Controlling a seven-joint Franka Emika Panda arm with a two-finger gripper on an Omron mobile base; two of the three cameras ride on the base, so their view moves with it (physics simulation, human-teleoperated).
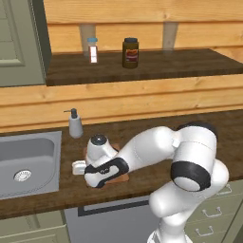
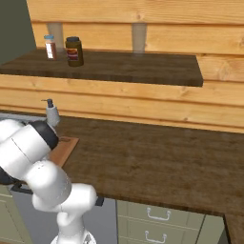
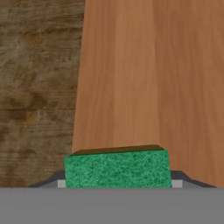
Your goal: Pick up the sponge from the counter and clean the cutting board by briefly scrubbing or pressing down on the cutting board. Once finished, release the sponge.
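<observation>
My gripper (image 3: 118, 183) is shut on the green sponge (image 3: 117, 168), which shows between the two fingertips at the bottom of the hand view. Right beneath and beyond it lies the light-brown cutting board (image 3: 148, 78); whether the sponge touches the board I cannot tell. The dark wood-grain counter (image 3: 39, 78) shows to the board's left. In the left base view the hand (image 1: 105, 172) is low over the board, with only a sliver of the cutting board (image 1: 122, 179) visible under the arm. In the right base view the cutting board (image 2: 65, 147) peeks out behind the arm's elbow.
A steel sink (image 1: 28, 161) is set into the counter left of the board, with a soap dispenser (image 1: 75, 124) behind it. On the higher shelf stand a dark jar (image 1: 130, 53) and a small bottle (image 1: 93, 50). The counter (image 2: 157, 162) stretches to the right.
</observation>
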